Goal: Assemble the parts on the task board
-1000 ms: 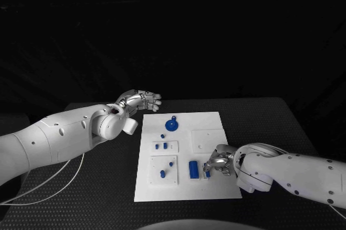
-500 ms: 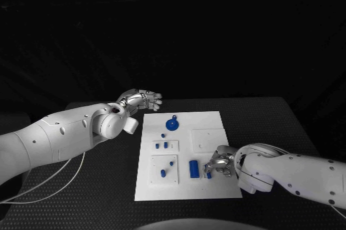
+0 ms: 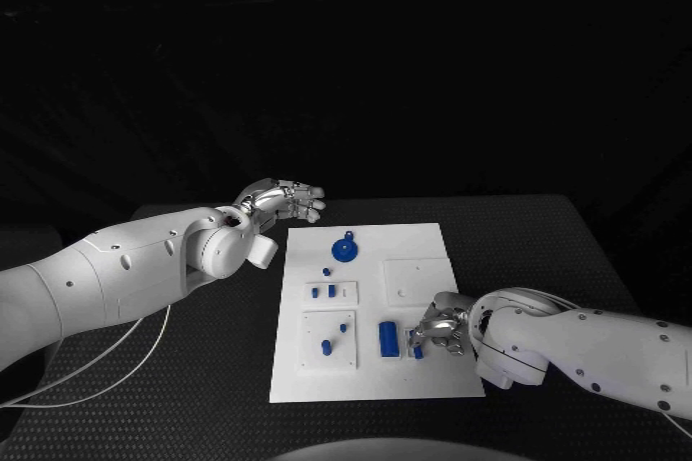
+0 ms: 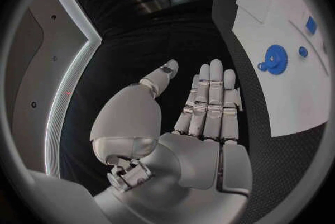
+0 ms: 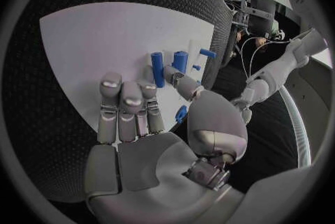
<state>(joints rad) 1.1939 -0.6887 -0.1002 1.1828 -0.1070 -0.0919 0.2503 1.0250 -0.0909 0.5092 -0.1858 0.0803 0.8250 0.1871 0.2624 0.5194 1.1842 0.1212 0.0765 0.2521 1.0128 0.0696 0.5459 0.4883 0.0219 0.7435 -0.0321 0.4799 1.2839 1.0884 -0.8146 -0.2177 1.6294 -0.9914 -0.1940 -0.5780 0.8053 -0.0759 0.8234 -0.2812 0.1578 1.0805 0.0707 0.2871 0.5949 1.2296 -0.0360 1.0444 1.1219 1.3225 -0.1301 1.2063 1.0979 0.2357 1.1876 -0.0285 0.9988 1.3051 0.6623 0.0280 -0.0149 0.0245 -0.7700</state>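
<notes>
Right hand (image 3: 440,331) hovers low over the white rectangular task board's (image 3: 433,246) near edge, thumb and finger closed on a narrow blue piece beside the blue plastic cylinder (image 3: 388,339), probably setting it into its slot; left hand (image 3: 281,199) waits open off-board above the black table (image 3: 534,241).

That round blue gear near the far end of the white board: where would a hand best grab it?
Probably by the toothed rim of the gear, coming straight down from above. It seems to lie flat on the board, so its sides offer little; opposite edges are the only surfaces fingers could pinch.
</notes>
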